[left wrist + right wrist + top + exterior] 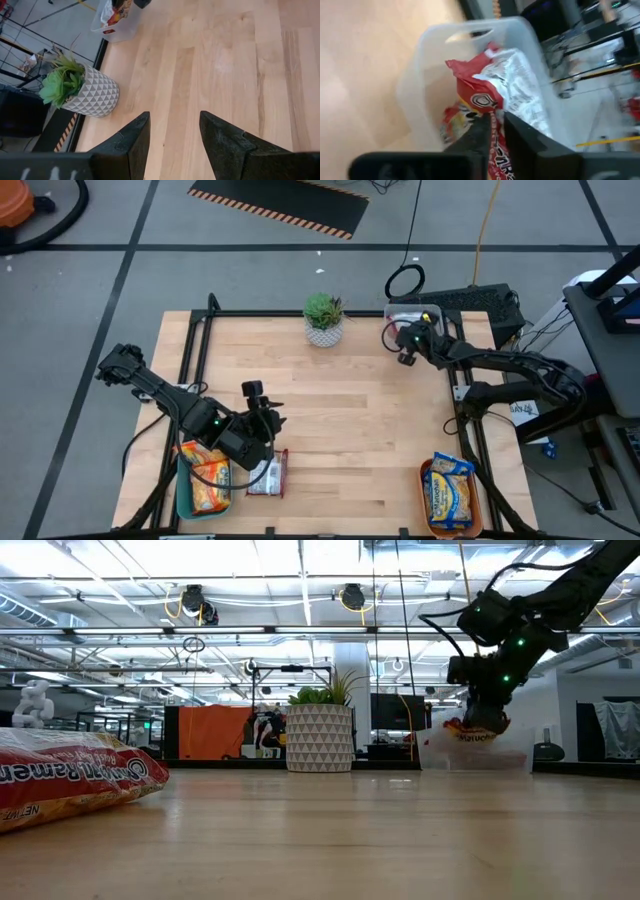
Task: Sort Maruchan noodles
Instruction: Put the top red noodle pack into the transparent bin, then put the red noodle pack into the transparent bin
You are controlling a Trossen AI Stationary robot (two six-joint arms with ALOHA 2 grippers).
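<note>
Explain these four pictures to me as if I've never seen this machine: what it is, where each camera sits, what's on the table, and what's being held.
It is a robot with two dark arms at a wooden table, each ending in a two-finger gripper. One camera looks straight down, one sits at table-top height, and one rides on each wrist.

The left gripper is open and empty, near a dark red noodle packet lying beside a teal tray that holds orange packets.

The right gripper is over a clear plastic tub at the far corner, shut on a red and white noodle packet.

An orange tray holds a yellow-and-blue packet. A potted plant stands at the far edge.
</note>
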